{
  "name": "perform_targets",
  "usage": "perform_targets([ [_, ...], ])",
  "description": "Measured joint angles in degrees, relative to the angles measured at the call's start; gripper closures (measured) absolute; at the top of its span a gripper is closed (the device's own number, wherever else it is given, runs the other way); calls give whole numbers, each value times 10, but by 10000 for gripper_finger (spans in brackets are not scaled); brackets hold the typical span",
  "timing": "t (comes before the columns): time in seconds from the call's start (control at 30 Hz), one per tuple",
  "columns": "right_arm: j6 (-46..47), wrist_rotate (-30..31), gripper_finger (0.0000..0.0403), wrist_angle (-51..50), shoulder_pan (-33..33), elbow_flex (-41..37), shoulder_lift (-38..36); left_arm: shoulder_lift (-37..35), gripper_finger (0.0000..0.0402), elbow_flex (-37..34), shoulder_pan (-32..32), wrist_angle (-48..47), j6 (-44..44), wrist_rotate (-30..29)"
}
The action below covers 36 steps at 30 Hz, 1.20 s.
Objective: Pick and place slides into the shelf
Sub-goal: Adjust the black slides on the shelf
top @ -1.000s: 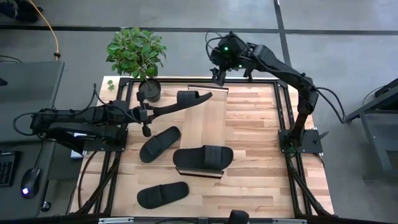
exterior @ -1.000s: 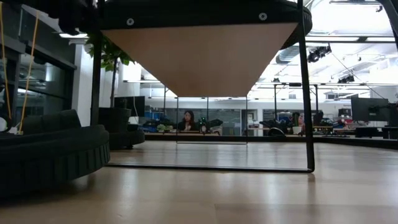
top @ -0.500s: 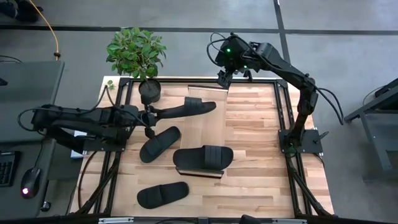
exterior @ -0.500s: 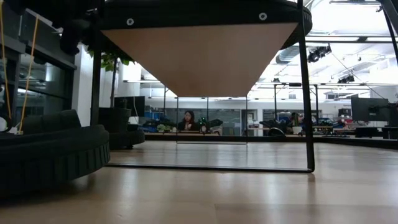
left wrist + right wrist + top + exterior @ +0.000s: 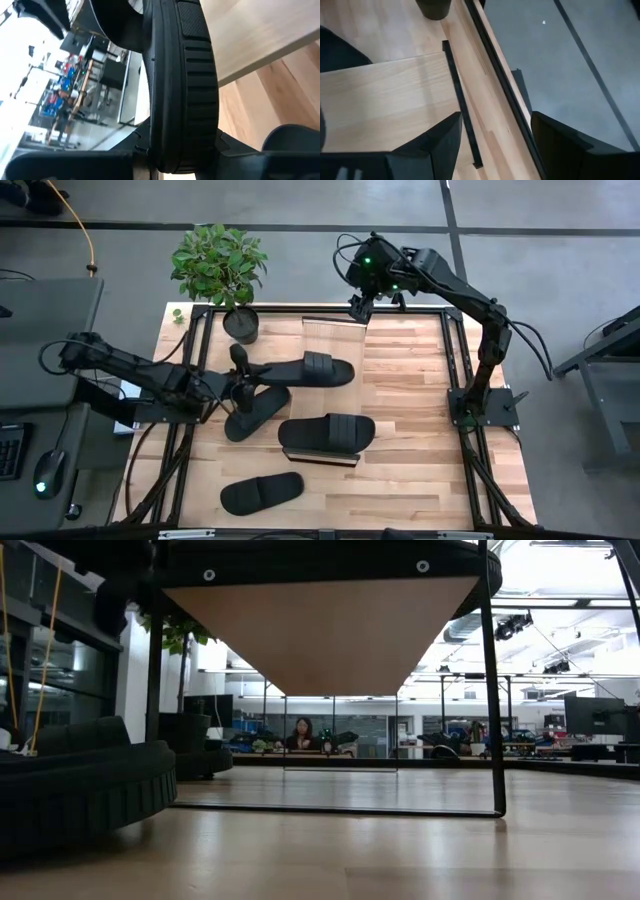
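Left gripper (image 5: 243, 380) is clamped on the heel end of a black slide (image 5: 300, 370) held above the shelf (image 5: 335, 355); right gripper (image 5: 357, 308) hovers spread apart over the shelf's far end.

Black slides (image 5: 327, 431) with ribbed straps, a light wood-grain shelf (image 5: 335, 345), and a green-leaved plant (image 5: 219, 262).

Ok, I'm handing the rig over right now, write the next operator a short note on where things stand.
Left gripper: jaws shut on one end of a slide, which is still held above the shelf.
Right gripper: jaws open, empty, above the shelf's far end.
Second slide sits on the shelf's near end.
Two more slides lie on the table: one left of the shelf, one near the front edge.
Left to do: place the held slide, then shelve those two.
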Motion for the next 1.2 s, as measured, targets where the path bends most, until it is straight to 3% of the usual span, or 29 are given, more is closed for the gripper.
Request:
perform_targets([
  [0.3,-11,-49,174,0,0,0,0,41,330,0,-5,7,76,-13],
  [0.87,-20,-50,174,0,23,0,0,124,330,0,-5,113,168,-19],
  [1.2,-19,-48,174,-1,23,0,0,160,330,0,-5,148,179,-2],
])
